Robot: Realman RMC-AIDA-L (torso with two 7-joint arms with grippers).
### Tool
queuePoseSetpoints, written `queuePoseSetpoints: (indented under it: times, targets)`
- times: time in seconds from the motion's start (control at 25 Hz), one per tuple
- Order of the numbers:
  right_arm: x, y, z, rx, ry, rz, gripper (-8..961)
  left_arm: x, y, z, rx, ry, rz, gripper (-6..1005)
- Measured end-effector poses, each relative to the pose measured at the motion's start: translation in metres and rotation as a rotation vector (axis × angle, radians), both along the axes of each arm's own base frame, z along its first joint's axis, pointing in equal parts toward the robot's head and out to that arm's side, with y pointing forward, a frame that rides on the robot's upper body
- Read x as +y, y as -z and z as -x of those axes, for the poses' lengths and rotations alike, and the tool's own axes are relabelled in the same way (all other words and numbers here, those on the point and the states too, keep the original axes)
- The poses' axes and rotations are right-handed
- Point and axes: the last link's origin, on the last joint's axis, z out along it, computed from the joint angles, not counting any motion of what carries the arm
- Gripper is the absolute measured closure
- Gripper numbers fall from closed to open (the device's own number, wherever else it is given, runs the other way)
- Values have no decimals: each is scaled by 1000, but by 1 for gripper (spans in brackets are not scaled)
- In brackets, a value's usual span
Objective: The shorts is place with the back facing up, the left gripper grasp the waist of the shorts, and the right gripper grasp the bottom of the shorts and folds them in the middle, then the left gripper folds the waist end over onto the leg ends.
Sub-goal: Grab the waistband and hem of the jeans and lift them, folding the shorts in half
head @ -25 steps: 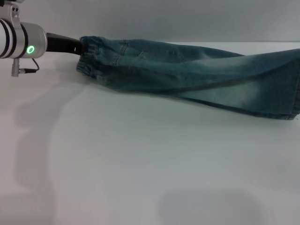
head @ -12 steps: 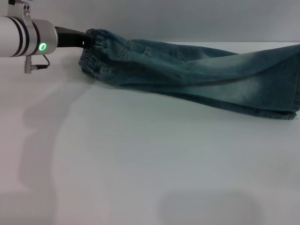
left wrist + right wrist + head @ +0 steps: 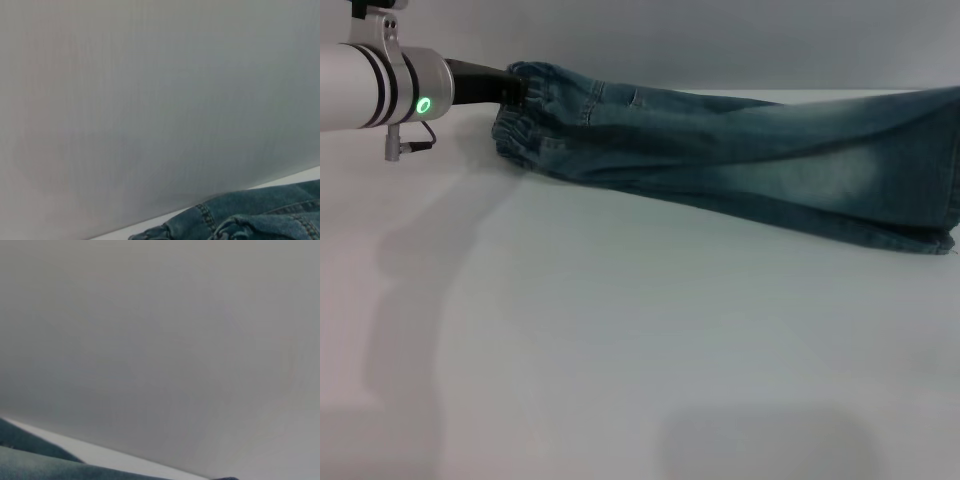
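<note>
One shorts [image 3: 740, 165] lengthwise left-right, waist [image 3: 525, 115] left at left gripper [image 3: 510, 88].

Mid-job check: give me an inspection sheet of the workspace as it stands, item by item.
Surface: white table, bare in front of the shorts.
Job's things: shorts folded lengthwise; waist lifted at the robot's left, leg ends at the right edge of the head view.
Clutter: nothing seen.
Grippers: left gripper at the waist, fingers buried in the denim; right gripper not in view.
Cables: short black lead under the left wrist.
Surroundings: plain grey wall.
</note>
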Motion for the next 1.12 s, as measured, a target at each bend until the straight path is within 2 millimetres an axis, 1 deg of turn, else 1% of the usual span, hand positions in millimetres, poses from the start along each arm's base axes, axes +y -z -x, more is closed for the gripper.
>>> queuePoseSetpoints:
  times: [0.2,0.76,1.12]
  targets:
    - [3,0,-1,6,15,-21,955,0,4,1,-6,-12,2,928]
    - [9,12,-8,17,73,-29,914,4,10,-1,9,-12,5,923]
    - [16,13,-2,13,70,-45,884,6,16,-4,30,0,0,920]
